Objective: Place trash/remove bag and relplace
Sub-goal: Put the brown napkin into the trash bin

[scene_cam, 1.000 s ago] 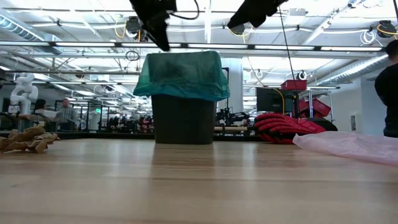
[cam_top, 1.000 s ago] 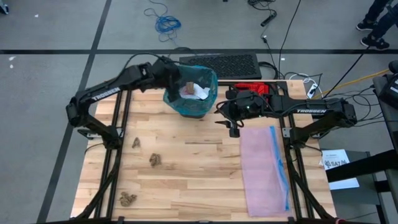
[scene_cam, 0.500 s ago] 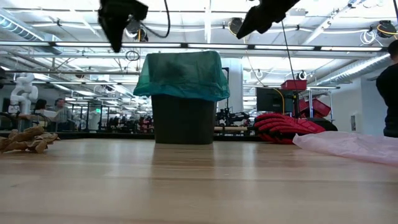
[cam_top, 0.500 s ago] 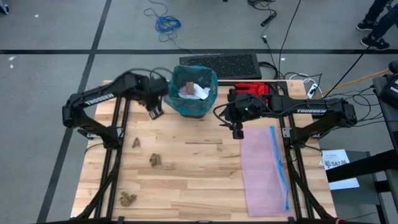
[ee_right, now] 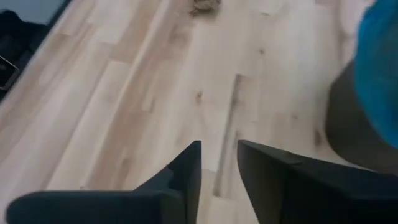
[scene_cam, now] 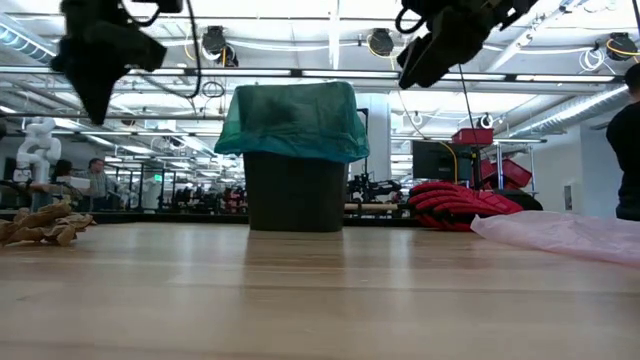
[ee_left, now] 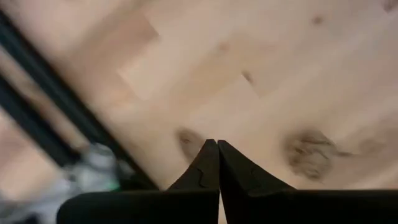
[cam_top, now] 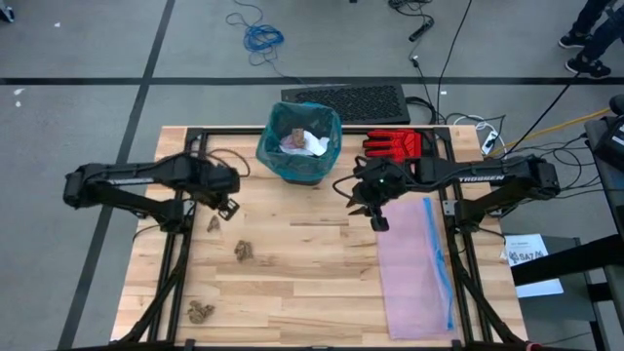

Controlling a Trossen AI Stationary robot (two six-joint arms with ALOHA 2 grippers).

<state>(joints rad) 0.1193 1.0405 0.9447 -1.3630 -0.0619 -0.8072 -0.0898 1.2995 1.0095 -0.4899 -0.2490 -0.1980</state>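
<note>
Three brown wads [cam_top: 242, 251] on table [cam_top: 312, 283] | left fingers [ee_left: 214, 165] closed, empty

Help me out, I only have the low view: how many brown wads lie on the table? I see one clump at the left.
Observer: Three brown wads, spread along the table's left side in the high view.
Operator: Is the left gripper holding one?
Observer: No. The left gripper is shut on nothing, above bare wood beside the wad nearest the bin.
Operator: And the right gripper?
Observer: The right gripper is open and empty, about over the pink bag's far corner.
</note>
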